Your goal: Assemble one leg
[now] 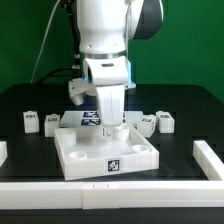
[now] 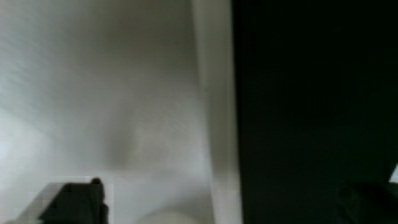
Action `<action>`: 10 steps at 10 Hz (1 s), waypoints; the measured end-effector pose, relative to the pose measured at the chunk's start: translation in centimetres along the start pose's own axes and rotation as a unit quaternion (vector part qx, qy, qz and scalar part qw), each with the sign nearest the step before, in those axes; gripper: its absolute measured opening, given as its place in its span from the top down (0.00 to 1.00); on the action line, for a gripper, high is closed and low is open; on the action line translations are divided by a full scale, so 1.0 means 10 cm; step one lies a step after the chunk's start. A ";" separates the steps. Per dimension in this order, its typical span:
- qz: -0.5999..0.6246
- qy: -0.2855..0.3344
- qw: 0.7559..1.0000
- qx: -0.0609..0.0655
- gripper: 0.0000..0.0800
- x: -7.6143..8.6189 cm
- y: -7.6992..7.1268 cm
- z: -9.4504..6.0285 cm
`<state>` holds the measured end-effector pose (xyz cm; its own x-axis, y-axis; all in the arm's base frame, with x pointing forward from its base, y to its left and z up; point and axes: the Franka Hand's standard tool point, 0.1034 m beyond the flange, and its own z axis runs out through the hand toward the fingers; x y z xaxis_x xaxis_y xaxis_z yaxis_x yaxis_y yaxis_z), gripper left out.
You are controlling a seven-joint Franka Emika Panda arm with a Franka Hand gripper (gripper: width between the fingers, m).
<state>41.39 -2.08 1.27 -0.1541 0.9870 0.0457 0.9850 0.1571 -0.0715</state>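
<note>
Plainly, the gripper (image 1: 108, 128) hangs low over the white tray (image 1: 70, 155) at mid-worktop (image 1: 190, 105), fingers (image 2: 71, 203) spread wide, holding nothing. The leg (image 1: 147, 123), a small white block w/ a b&w tag, sits nr the far edge, on the exterior view's right, apart from the gripper. A second leg (image 1: 165, 121) is beside it. A third leg (image 1: 51, 123) & fourth leg (image 1: 31, 121) lie opposite.

We see a white square tray (image 1: 80, 163) on the black table (image 1: 25, 150), a tag on its front wall, the marker board (image 1: 78, 120) just behind it, and a green backdrop (image 1: 30, 40).
</note>
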 end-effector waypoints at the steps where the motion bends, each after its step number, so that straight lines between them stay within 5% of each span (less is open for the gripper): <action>1: -0.008 0.002 1.000 0.003 0.19 -0.02 0.01 0.04; 3: -0.020 0.000 1.000 0.000 0.19 -0.02 0.10 0.06; 5: -0.017 0.000 1.000 0.001 0.46 -0.03 0.09 0.07; 6: -0.017 0.000 1.000 0.001 0.46 -0.03 0.09 0.07; 8: -0.017 0.001 1.000 0.001 0.86 -0.03 0.09 0.08; 10: -0.017 0.000 1.000 -0.003 0.92 -0.03 0.11 0.07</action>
<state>42.44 -2.20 0.53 -0.1874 0.9811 0.0475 0.9796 0.1902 -0.0642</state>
